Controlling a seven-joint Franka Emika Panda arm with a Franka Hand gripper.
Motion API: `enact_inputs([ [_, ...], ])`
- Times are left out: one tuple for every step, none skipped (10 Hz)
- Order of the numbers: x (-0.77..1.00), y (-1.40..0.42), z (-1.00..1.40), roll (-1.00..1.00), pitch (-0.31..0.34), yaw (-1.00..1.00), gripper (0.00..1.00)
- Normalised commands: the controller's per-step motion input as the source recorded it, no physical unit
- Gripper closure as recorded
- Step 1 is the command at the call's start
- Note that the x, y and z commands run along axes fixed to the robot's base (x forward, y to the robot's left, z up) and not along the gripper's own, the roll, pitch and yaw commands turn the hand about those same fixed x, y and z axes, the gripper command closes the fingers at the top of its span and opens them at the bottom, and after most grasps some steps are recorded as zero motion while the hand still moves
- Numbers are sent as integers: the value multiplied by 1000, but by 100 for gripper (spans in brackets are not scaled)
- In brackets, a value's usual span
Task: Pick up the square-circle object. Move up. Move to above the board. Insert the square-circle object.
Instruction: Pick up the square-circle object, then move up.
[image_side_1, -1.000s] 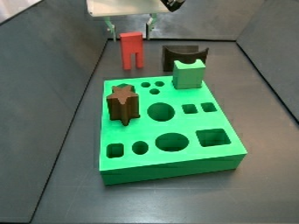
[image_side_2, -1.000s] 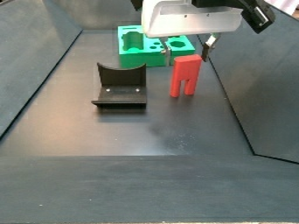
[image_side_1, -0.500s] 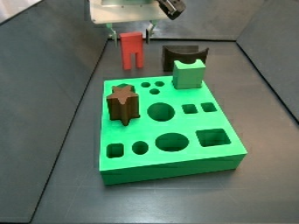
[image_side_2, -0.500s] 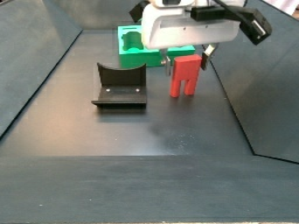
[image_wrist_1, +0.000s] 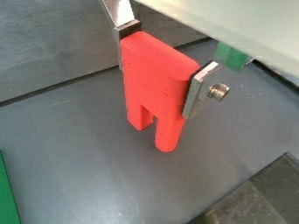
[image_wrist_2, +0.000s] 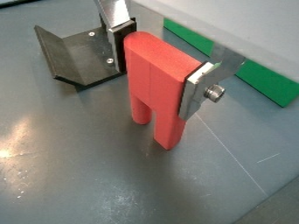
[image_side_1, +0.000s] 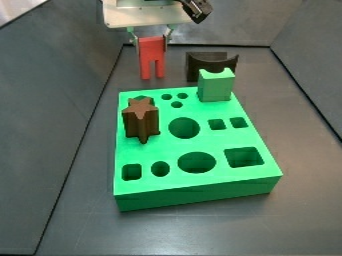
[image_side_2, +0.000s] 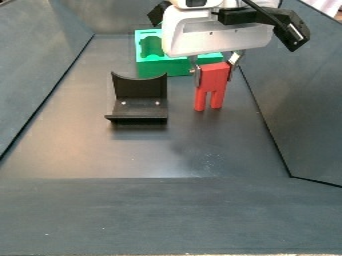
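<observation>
The square-circle object (image_side_1: 152, 58) is a small red upright block with two legs. It stands on the dark floor behind the board (image_side_1: 214, 176) and shows in both wrist views (image_wrist_1: 158, 87) (image_wrist_2: 163, 92) and in a side view (image_side_2: 211, 86). My gripper (image_wrist_1: 162, 65) is straddling its top, one silver finger (image_wrist_1: 202, 90) pressed on each side, shut on it; it also shows in a wrist view (image_wrist_2: 160, 64) and in both side views (image_side_1: 151, 34) (image_side_2: 215, 60). The block's legs rest on the floor. The board is a large green slab with holes.
A dark brown star-shaped block (image_side_1: 140, 115) and a small green notched block (image_side_1: 218, 83) stand on the board. The dark fixture (image_side_1: 203, 62) (image_side_2: 136, 98) (image_wrist_2: 76, 57) stands beside the red block. Sloped dark walls enclose the floor.
My gripper has come down over the red block and its fingers now press on both sides. The block has not moved.
</observation>
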Motion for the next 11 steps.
enact_inputs([
  [0,0,0,0,0,0,100],
  [0,0,0,0,0,0,100],
  [0,0,0,0,0,0,100],
  [0,0,0,0,0,0,100],
  [0,0,0,0,0,0,100],
  [0,0,0,0,0,0,100],
  [0,0,0,0,0,0,100],
  [0,0,0,0,0,0,100],
  [0,0,0,0,0,0,100],
  [0,0,833,0,0,0,100],
  [-7,91,838,7,-12,3,100],
])
